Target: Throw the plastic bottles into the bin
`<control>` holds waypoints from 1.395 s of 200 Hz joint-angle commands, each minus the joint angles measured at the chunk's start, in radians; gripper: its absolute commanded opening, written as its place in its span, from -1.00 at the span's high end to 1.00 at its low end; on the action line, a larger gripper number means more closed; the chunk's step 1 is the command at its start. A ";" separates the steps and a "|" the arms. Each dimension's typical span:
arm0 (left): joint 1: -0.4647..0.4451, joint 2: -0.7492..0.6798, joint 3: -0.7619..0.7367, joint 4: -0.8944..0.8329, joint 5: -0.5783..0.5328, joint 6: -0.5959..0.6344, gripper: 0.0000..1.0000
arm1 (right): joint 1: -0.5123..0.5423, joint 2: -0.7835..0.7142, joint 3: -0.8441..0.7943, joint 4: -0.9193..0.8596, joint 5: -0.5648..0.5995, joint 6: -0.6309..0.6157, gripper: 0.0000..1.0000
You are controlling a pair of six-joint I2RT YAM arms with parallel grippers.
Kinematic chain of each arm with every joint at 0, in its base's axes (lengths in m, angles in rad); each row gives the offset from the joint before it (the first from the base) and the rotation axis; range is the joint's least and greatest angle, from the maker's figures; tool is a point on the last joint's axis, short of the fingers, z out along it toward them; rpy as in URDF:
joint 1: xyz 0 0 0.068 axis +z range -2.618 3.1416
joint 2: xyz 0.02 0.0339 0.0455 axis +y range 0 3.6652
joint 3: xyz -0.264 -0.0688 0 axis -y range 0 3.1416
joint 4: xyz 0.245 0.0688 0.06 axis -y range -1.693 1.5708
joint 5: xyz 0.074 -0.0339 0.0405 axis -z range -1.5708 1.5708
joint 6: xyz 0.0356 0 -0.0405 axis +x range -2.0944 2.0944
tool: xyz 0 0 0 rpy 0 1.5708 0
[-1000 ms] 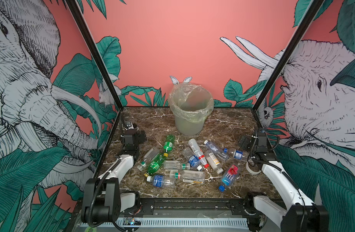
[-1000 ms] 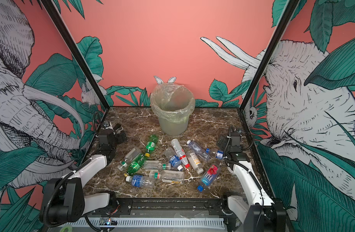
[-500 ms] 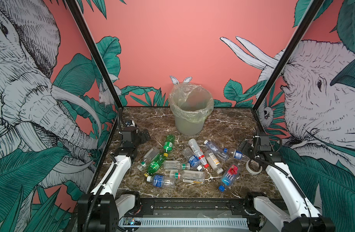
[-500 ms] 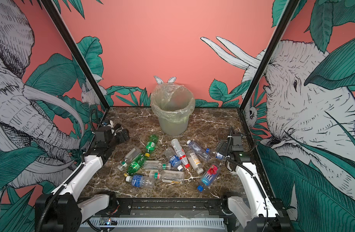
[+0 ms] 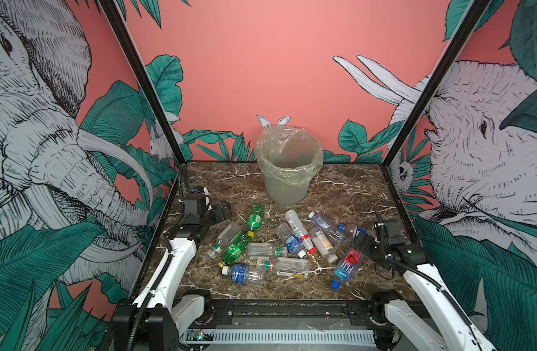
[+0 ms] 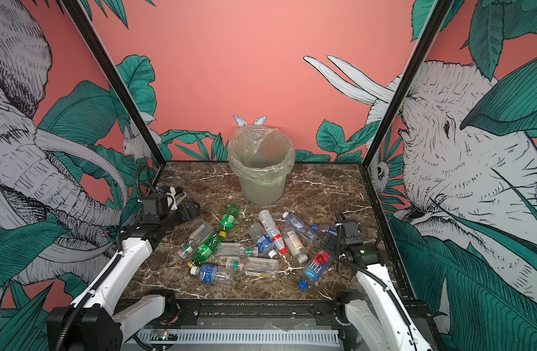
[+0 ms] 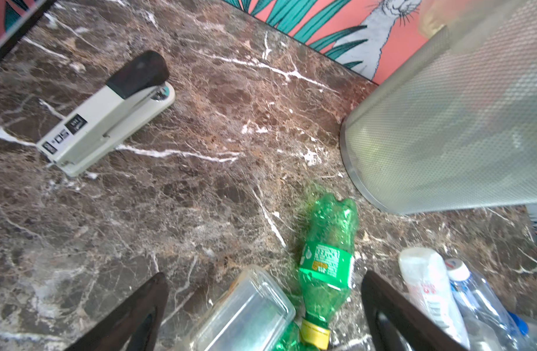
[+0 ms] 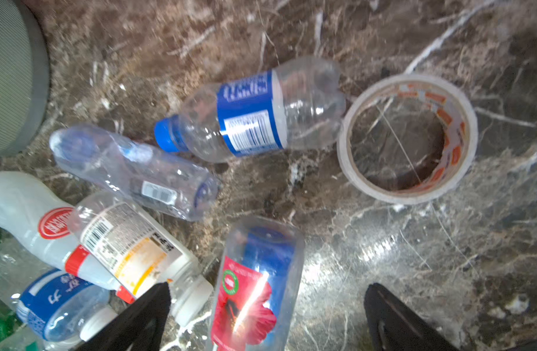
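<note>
The left end effector [image 7: 264, 275] and right end effector [image 8: 268, 285] gape wide, empty. The green bottle [image 5: 255, 217] nearest the bin [image 5: 287, 191] lies flat, base toward it, yellow cap frontward.

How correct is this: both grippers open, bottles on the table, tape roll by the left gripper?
One thing is wrong: the tape roll lies by the right gripper, as the right wrist view shows. Both the left gripper and the right are open; the bottles lie on the table.
</note>
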 commanded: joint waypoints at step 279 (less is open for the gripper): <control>-0.006 -0.035 0.011 -0.116 0.069 -0.011 -0.99 | 0.238 -0.012 -0.080 0.075 0.091 0.254 0.02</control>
